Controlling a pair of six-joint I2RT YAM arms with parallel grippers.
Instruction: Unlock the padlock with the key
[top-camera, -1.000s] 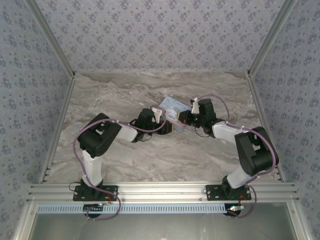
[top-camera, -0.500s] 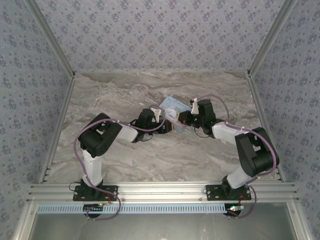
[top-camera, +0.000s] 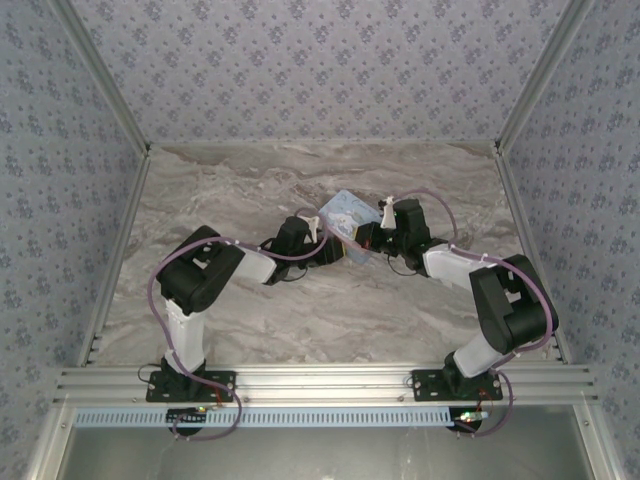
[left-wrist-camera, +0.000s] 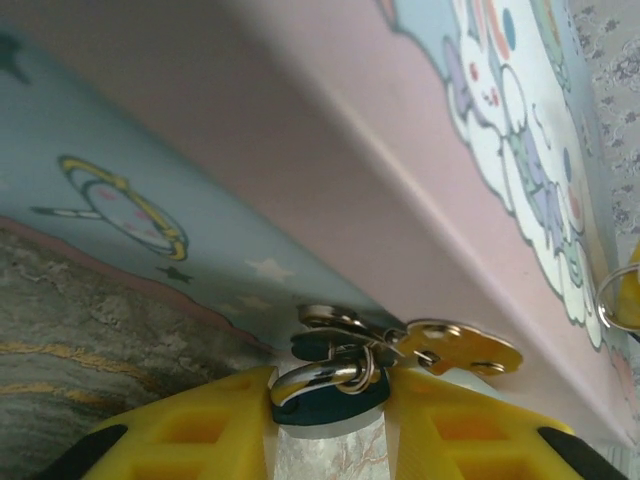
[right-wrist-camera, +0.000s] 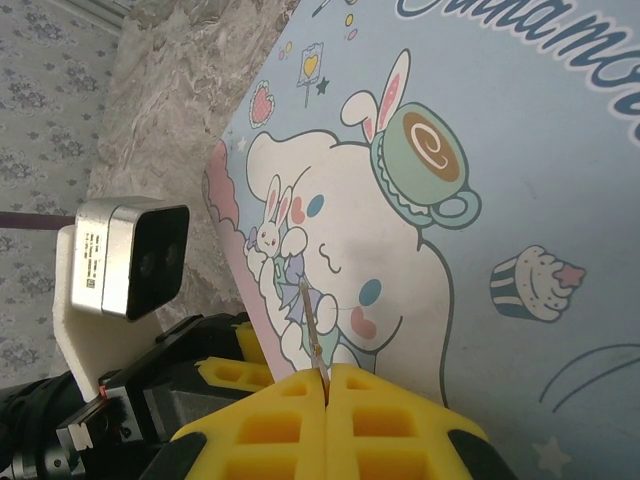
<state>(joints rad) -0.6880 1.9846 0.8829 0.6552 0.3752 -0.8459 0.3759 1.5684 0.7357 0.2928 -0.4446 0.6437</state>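
Marble-patterned worktop (top-camera: 250, 180), walled on three sides by patterned panels. Near its centre lies a pale blue tin box (top-camera: 348, 213) with a cartoon-printed lid, set at an angle to the worktop's edges. Both arms reach inward to the near corner of the box.

The left hand (top-camera: 333, 252) meets the box from the left. In the left wrist view its yellow fingers (left-wrist-camera: 190, 435) are closing on the teal padlock (left-wrist-camera: 330, 408), which sits low against the side wall of the box (left-wrist-camera: 250, 230). The padlock's silvery shackle (left-wrist-camera: 318, 378) passes through a brass-coloured hasp (left-wrist-camera: 458, 348) on that wall.

The right hand (top-camera: 368, 238) meets the box from the right. In the right wrist view its yellow fingers (right-wrist-camera: 390, 415) are pressed together, pinching the key (right-wrist-camera: 311, 325). The key is a thin metal sliver seen edge-on, projecting from the right hand (right-wrist-camera: 327, 378) over the printed lid (right-wrist-camera: 500, 180).
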